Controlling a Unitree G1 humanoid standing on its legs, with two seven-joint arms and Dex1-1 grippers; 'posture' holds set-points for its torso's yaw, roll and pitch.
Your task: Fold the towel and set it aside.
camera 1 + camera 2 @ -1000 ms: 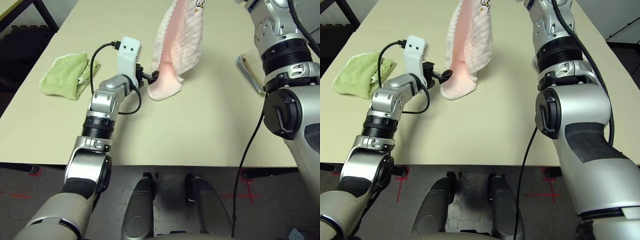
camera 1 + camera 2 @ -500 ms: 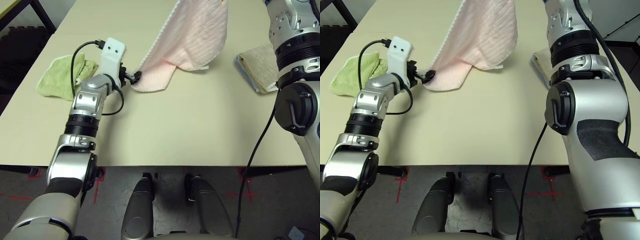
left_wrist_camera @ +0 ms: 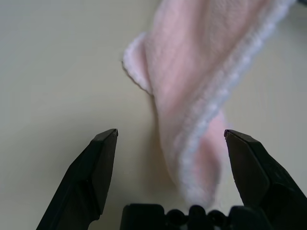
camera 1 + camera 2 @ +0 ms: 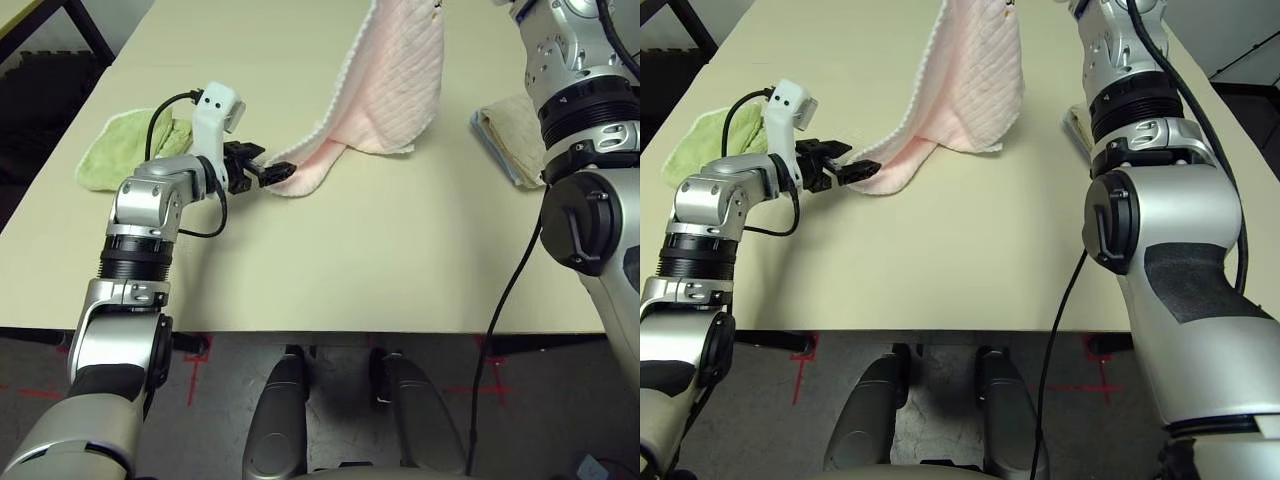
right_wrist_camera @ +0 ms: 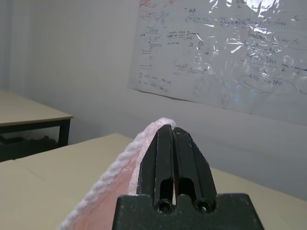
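Towel: the pale pink towel (image 4: pixel 385 95) hangs from its top edge, high over the far side of the bench (image 4: pixel 400 270); its lower end trails down toward 7 o'clock and rests on the bench surface in a loose fold.
Long axis: runs from the raised corner at 1 o'clock down to the resting tip at 7 o'clock, white scalloped trim along the near edge.
Right gripper (image 5: pixel 173 139): the 2 fingers are pressed together on the towel's top hem, holding it up; the arm is raised, pointing up and away.
Left gripper (image 4: pixel 272 172): fingers spread wide and holding nothing; the towel's lower tip lies right between them, close to the palm in the wrist view (image 3: pixel 192 158).
Key relation: the tip sits at 3 o'clock from the left fingers in the head view, just at their ends; the left arm is the nearer one for that corner.
Left arm pose: forearm reaches forward, wrist bent across toward the towel, fingers nearly level and low over the bench.
Judged step: closing on the lower corner, so the cloth can be stretched and folded.
Others: a light green towel (image 4: pixel 125 150) at 9 o'clock; a beige towel (image 4: pixel 510 135) at 3 o'clock.
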